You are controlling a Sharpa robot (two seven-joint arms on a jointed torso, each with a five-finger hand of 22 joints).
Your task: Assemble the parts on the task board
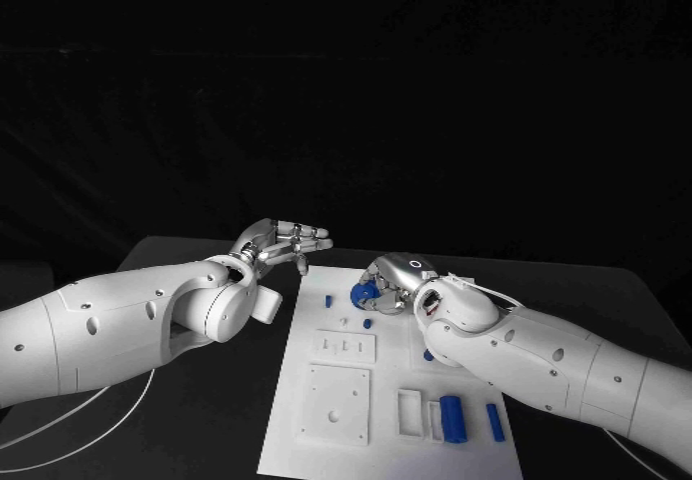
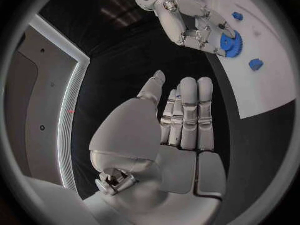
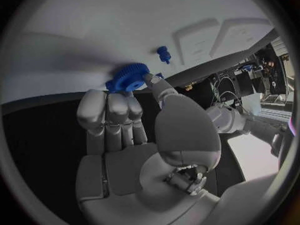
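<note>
The white task board (image 1: 325, 455) lies in the middle of the black table. At its far end my right hand (image 1: 398, 277) pinches a blue gear (image 1: 364, 292) between thumb and fingers, just above the board. The right wrist view shows that gear (image 3: 128, 80) at the fingertips of the right hand (image 3: 125, 125), close to the board (image 3: 94, 30) and near a small blue peg (image 3: 164, 54). My left hand (image 1: 283, 243) hovers off the board's far left corner, fingers stretched out and holding nothing. From the left wrist, the left hand (image 2: 181, 125) faces the right hand (image 2: 187, 22) and the gear (image 2: 230, 44).
Small blue pegs (image 1: 329, 300) (image 1: 369, 323) (image 1: 428, 354) stand on the board's far half. A blue cylinder (image 1: 453, 417) and a blue bar (image 1: 496, 422) lie near its front right, beside white blocks (image 1: 411, 412). Two white square plates (image 1: 346, 348) (image 1: 339, 403) sit mid-board.
</note>
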